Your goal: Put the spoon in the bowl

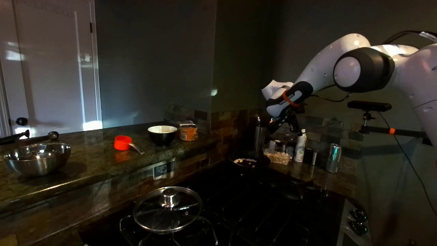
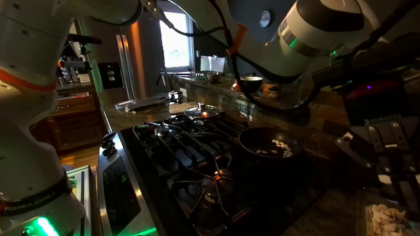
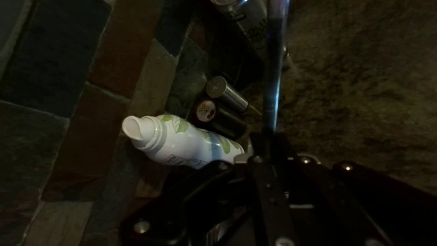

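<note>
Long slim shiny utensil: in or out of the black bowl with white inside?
Out: black fingers hold the utensil in the wrist view; in both exterior views the bowl stands apart.

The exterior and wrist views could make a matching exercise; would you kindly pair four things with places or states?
1. Black round frying pan
2. Round glass lid
3. Black bowl, pale inside
4. Black metal gripper

A. Beside the orange-labelled container
B. Closed on slim shiny utensil
C. Holding scattered pale pieces
D. On the stove, knob up

Pairs: 1C, 2D, 3A, 4B
</note>
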Available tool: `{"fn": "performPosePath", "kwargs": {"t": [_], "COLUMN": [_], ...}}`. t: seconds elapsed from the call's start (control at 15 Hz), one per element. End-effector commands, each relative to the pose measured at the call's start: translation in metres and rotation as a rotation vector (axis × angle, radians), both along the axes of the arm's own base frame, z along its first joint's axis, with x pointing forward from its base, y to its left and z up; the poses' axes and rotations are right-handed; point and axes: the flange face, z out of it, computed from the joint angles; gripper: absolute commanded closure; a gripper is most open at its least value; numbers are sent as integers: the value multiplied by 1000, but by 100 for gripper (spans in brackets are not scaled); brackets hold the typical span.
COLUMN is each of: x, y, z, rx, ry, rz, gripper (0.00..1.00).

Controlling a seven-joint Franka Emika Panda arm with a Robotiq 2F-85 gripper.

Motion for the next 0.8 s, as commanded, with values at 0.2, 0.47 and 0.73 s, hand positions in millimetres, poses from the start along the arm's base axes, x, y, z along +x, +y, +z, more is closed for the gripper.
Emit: {"fn": "performPosePath", "kwargs": {"t": [0.2, 0.47, 0.73], "x": [17, 35, 45], "y": [-32, -27, -25], "z": [-56, -72, -87], "rx": [-21, -55, -77], "ry": [53, 47, 78], "rz": [-22, -8, -4], "gripper": [97, 97, 97]}}
